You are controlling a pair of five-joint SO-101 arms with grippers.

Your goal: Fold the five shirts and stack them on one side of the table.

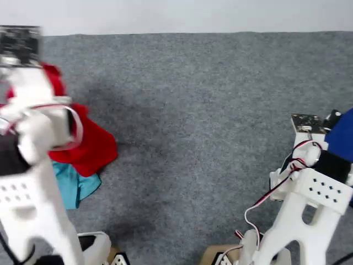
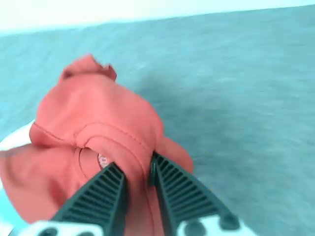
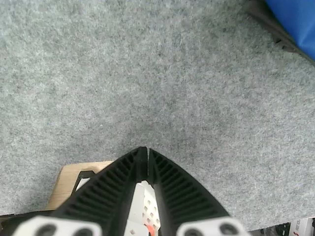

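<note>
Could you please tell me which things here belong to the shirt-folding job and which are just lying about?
Belongs to the job: red shirt, pinched in the left gripper; teal shirt beneath it; blue shirt beside the right arm; right gripper, shut.
Lying about: grey mat; tan boards by the arms' bases.

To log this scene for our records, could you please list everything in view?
mat: one, grey, spread under everything
red shirt: one, red, crumpled at the mat's left
teal shirt: one, teal, partly under the red shirt
blue shirt: one, blue, mat's right edge
wooden boards: two, tan, near edge
left arm: one, white
right arm: one, white
left tool: one, black, shut on the red shirt
right tool: one, black, shut, empty, above the mat
</note>
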